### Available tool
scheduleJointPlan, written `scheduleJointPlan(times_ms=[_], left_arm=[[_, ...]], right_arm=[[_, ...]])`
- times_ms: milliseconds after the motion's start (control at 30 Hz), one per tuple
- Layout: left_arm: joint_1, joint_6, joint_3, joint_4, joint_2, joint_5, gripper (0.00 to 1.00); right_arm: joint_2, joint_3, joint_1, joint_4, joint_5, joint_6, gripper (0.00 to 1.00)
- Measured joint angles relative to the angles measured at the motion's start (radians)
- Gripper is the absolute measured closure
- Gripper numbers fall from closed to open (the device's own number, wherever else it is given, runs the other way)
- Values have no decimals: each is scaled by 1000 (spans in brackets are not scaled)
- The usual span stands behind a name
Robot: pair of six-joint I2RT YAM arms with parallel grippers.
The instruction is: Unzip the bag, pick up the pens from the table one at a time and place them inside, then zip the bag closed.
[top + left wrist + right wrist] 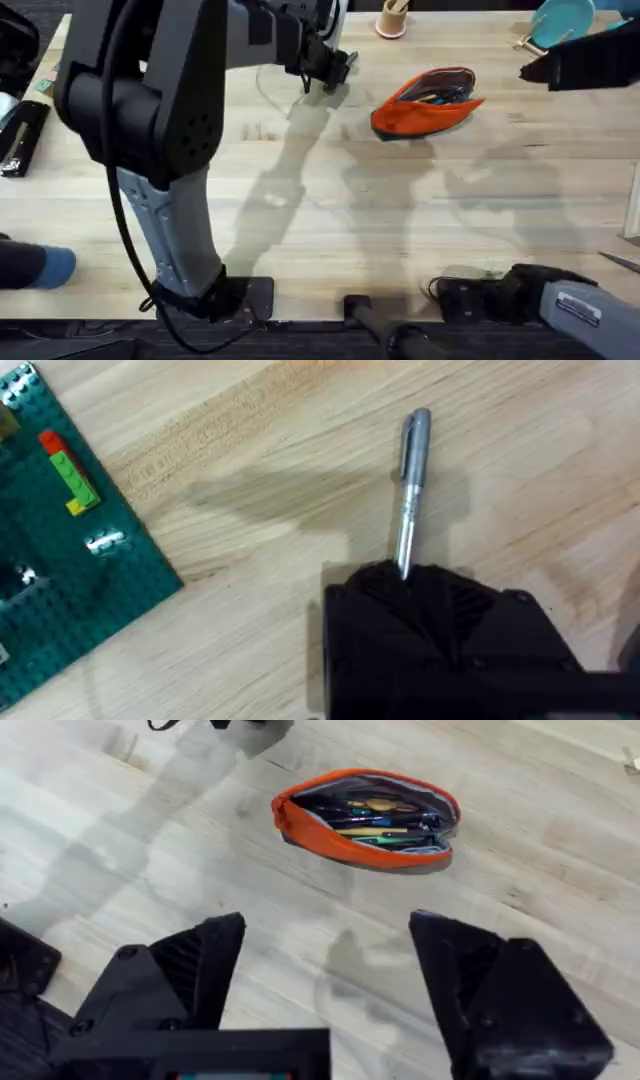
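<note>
One open bag (428,101), left tool (404,572) clamping one grey pen (411,490), right tool (325,970) apart.

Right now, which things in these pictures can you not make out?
- Left wrist view: the lower end of the grey pen is hidden under the left gripper.
- Overhead view: the items inside the open orange pouch are too small to tell.
- Left wrist view: the green brick baseplate is cut by the edge.
</note>
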Motion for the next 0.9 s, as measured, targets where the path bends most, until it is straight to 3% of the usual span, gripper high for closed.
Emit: scheduleJointPlan(times_ms=[567,900], left_arm=[[0,1,0,25,-7,-55,958],[0,1,0,28,-182,-48,959]], right_arm=[[0,0,0,0,0,0,5],[0,0,0,0,0,0,5]])
